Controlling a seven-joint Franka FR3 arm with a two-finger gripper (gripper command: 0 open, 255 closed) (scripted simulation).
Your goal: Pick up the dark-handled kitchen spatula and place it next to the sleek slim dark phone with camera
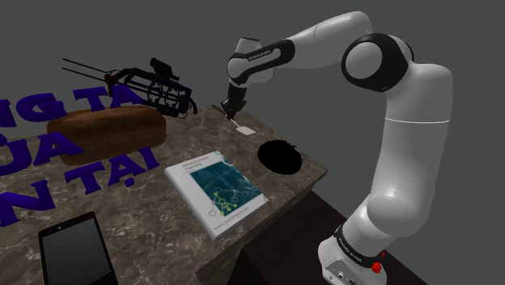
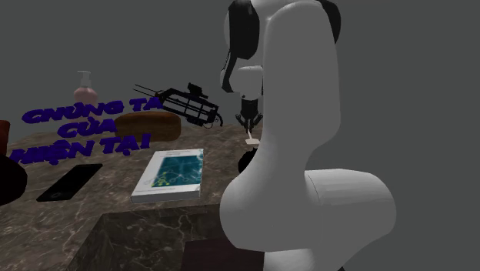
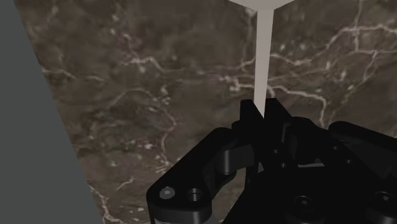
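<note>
One dark marble counter (image 1: 154,198), grey wall (image 1: 453,32), fingers (image 3: 249,118) clasping pale spatula (image 3: 263,57)

The spatula (image 3: 262,57), a pale thin shaft flaring into a flat blade, lies roughly level, clasped by the gripper (image 3: 261,109) over the marble counter's (image 1: 146,202) far end. The phone (image 1: 77,251), a flat black slab, lies well apart at the near left corner.

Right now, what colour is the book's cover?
The book is teal with pale lines; shoulder view shows it best.
</note>
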